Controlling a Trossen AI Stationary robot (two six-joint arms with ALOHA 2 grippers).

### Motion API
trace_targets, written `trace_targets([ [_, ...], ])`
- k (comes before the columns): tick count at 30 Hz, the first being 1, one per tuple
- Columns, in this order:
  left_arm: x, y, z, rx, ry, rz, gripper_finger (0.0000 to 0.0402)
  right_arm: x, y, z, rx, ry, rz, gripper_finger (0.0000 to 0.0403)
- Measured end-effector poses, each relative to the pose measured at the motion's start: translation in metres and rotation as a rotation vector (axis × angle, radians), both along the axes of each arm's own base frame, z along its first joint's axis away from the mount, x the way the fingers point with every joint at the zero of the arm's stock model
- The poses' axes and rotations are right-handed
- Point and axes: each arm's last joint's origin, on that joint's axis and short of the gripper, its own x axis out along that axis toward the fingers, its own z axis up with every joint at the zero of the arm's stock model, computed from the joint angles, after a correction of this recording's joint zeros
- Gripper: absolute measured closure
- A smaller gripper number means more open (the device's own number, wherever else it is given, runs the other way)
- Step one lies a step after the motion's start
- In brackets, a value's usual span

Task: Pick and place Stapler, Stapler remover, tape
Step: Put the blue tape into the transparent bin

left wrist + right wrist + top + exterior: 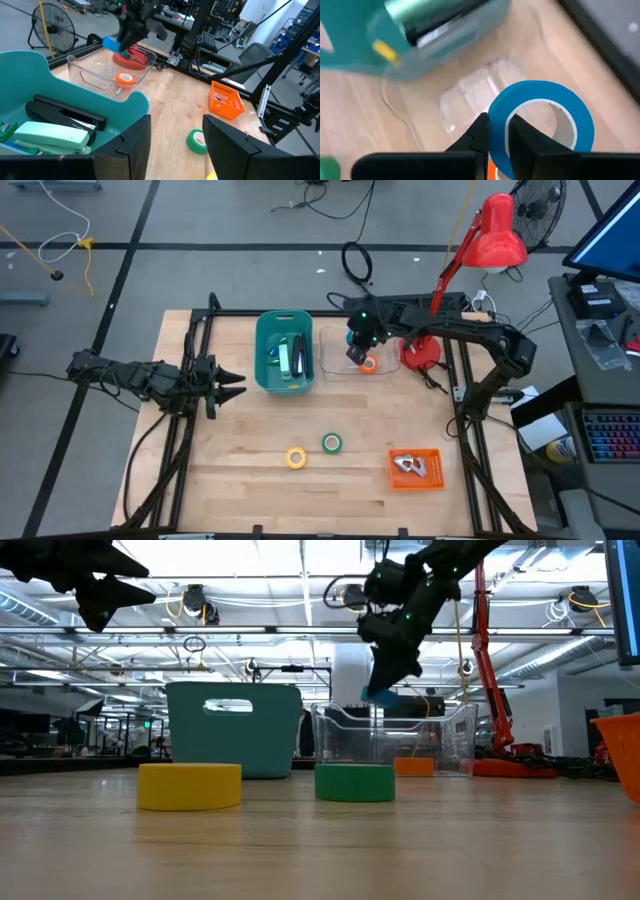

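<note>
On wooden table [250,480], yellow tape [296,458]

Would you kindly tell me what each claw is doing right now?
Left claw: open, empty.
Right claw: shut on the blue tape roll.

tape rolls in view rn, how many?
4. Blue roll held in the right end effector over the clear bin; orange roll inside it; green roll, yellow roll on the table.

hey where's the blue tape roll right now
The blue tape roll is pinched in the right gripper, held above the clear bin beside the teal bin.
</note>
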Motion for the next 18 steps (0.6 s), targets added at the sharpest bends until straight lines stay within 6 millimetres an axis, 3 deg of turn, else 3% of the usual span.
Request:
trace_targets([
  [9, 0.0, 0.001, 0.0, 0.004, -0.001, 0.02, 0.0222, -0.003, -0.011, -0.035, 0.145, 0.163, 0.017, 0.0371],
  [18, 0.0, 0.002, 0.0, 0.015, -0.004, 0.077, 0.0222, -0.013, -0.023, -0.044, 0.217, 0.21, 0.019, 0.0371],
])
